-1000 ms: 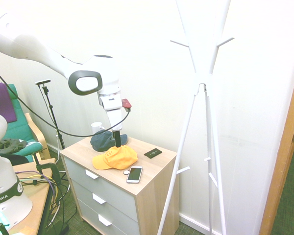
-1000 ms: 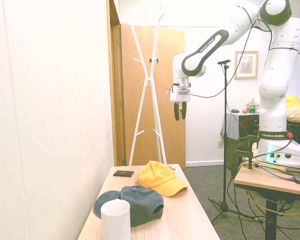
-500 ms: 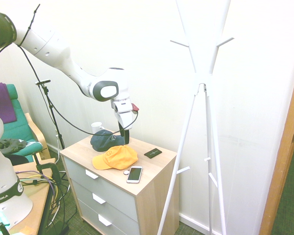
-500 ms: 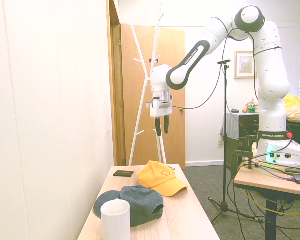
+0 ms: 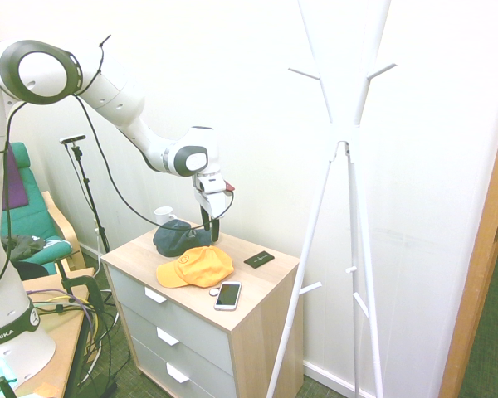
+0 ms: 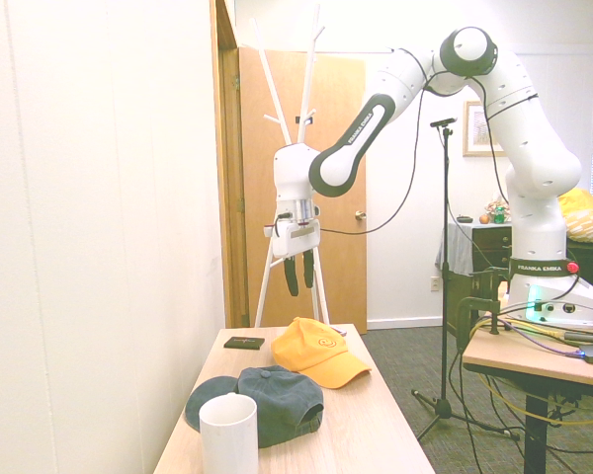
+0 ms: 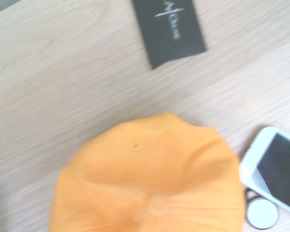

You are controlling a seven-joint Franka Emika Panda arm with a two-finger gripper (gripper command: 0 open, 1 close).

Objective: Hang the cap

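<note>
The yellow-orange cap [image 5: 197,267] lies crown-up on the tabletop [image 5: 257,282] of a three-drawer chest, its brim toward the drawer-front edge. In the second exterior view the emblem on the cap [image 6: 317,352] faces the camera. The cap is not yet grasped and nothing rests on it. This leaves the crown free for a pick from above.

Taking the cap as the dial centre in the first exterior view, a dark blue-grey cap [image 5: 176,237] sits at about 10 o'clock, close beside it. A white mug [image 5: 163,215] stands beyond at about 11 o'clock. A black card [image 5: 259,259] lies at 2 o'clock, apart from the cap. A white smartphone [image 5: 227,295] lies at 5 o'clock, near the crown edge, with a small round disc [image 5: 214,291] just beside it.

The wrist view shows the crown button [image 7: 158,205], the card [image 7: 168,29] and the phone [image 7: 275,171]. The camera therefore looks down over the card-side part of the cap.

The tool [image 6: 298,274] hangs above the tabletop, pointing down, with its fingers spread apart and nothing between them. It touches no object. The likely reason for this pose is a vertical approach to the crown.

The white coat stand [image 5: 342,141], the probable hanging place, stands on the floor at 3 o'clock, close beside the chest.

Compared with one second ago, the tool has moved lower and further along the tabletop toward the wall. The cap and its neighbours have not shifted.
</note>
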